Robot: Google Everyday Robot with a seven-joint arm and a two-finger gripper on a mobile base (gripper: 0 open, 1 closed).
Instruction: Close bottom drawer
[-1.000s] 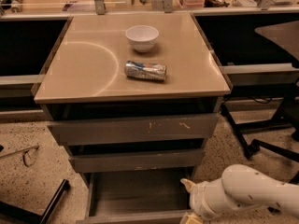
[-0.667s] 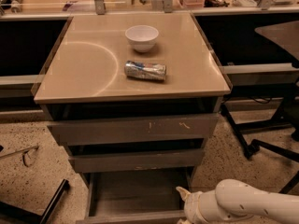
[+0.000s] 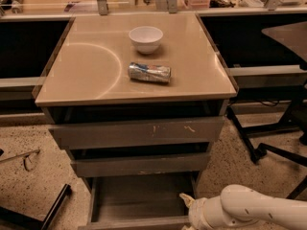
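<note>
The bottom drawer (image 3: 139,199) sits at the foot of a small cabinet, at the lower edge of the view. It is pulled well out, so its bare grey floor and thin side walls show, with its low front nearest to us. The task looks not yet done: the whole push inward remains.

The gripper (image 3: 188,206) is low down at the drawer's right front corner, just beside the right wall. Whether it touches the wood I cannot tell, but it is released. Behind it a thick white arm (image 3: 249,209) reaches in from the lower right, lying nearly level and close to the floor, pointing left toward the drawer.

Above are the middle drawer (image 3: 139,166) and top drawer (image 3: 139,133), each slightly out. On the beige cabinet top (image 3: 81,75) stand a white bowl (image 3: 146,38) and, nearer us, a can (image 3: 149,73) on its side. A dark chair base (image 3: 268,147) stands to the right on the speckled floor (image 3: 43,176).
</note>
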